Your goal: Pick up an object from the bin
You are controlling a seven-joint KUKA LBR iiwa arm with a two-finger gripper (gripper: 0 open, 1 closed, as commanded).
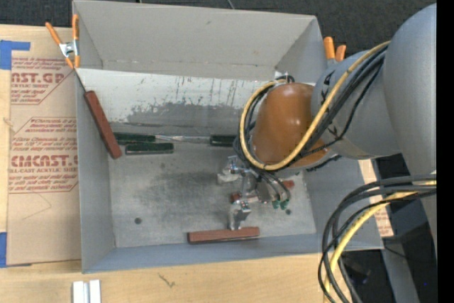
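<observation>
Gripper (240,215): low over the floor in the near right part of the grey bin (96,223); whether it is wide or narrow cannot be told.
Thing below it: a red-brown bar (223,235), long, thin and flat, lying along the near wall with its right end just under the gripper's metal tip.
Contact: touching or just apart, cannot be told.
Beside the gripper: small red and green bits (284,204) just to its right, their kind not clear.
Hidden: the orange cover (284,125) and looped yellow and black cables hide the wrist and the floor under them.
Arm: comes over the right rim, bent down into the bin.
Further out: a dark green tool (147,146) lies by the far wall's foot; a second brown bar (103,125) leans on the left wall.
</observation>
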